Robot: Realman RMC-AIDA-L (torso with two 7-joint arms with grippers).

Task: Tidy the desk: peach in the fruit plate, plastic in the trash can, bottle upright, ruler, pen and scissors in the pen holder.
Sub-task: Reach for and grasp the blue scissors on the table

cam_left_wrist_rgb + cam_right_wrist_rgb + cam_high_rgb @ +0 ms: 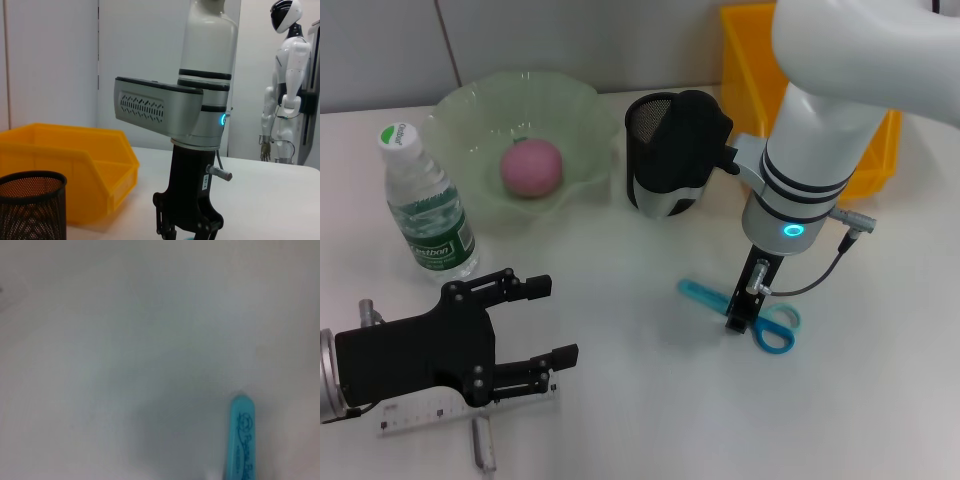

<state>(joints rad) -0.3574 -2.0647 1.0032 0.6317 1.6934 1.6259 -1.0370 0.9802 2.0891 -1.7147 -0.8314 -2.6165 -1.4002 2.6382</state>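
The blue scissors [705,296] lie flat on the white desk, and my right gripper [741,314] stands straight down on their middle. Their blade tip [242,440] shows close up in the right wrist view. The peach [531,167] lies in the green fruit plate [460,110]. A clear bottle [425,205] stands upright left of the plate. The black mesh pen holder [665,155] stands behind the scissors. My left gripper [545,322] hovers open at the near left, over a clear ruler [415,415] and a grey pen [483,447]. The plastic is out of view.
A yellow bin [815,80] stands at the back right, behind my right arm [810,170]; it also shows as a yellow bin [65,165] beside the pen holder [30,205] in the left wrist view. A white humanoid robot [285,85] stands beyond the desk.
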